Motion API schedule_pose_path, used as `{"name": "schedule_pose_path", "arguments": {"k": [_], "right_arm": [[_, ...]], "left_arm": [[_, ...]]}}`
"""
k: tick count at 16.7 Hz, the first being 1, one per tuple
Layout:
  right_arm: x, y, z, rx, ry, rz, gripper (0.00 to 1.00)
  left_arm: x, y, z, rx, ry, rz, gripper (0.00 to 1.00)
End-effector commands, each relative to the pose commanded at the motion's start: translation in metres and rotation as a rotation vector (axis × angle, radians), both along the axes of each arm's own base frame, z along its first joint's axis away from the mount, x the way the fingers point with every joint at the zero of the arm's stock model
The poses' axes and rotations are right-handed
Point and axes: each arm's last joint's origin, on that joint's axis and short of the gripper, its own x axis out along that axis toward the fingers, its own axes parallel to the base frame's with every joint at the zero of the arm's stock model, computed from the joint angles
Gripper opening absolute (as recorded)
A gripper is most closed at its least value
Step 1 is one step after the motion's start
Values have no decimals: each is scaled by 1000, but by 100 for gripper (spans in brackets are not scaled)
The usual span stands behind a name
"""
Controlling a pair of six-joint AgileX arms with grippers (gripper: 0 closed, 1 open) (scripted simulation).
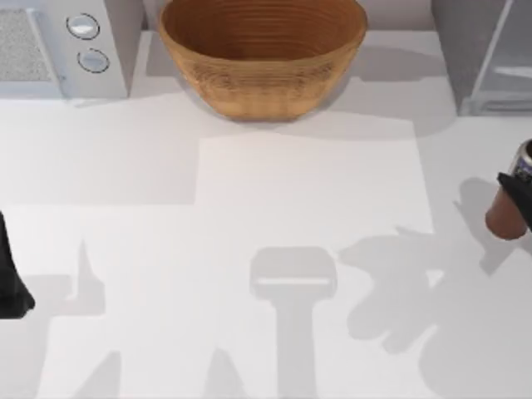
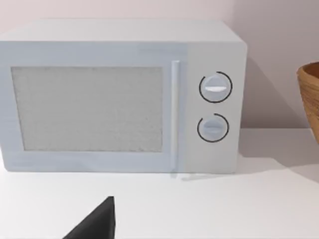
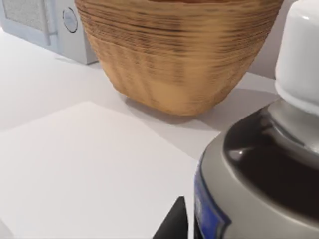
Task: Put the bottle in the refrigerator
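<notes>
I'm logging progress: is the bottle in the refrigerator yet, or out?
Out. The bottle is at the table's right edge with the right gripper around it, in front of the refrigerator.

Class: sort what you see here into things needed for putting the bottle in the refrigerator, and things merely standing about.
Needed: bottle, refrigerator, right tool at the bottle, by the table's right edge.

Standing about: basket, microwave, left tool parked at the left edge.
</notes>
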Motion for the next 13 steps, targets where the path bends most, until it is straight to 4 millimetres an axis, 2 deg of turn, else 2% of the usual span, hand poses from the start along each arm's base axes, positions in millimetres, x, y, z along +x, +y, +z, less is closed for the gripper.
{"name": "schedule_pose_path", "arguments": {"k": [7, 10, 13], "right_arm": [[-3, 0, 0, 8, 21, -5, 1], [-21, 6, -2, 33, 117, -65, 1], [-33, 12, 13, 19, 143, -148, 1]], "left_arm": [[0, 0, 0, 0, 0, 0, 100], [0, 0, 0, 0, 0, 0, 100], [0, 0, 0, 0, 0, 0, 100]]}}
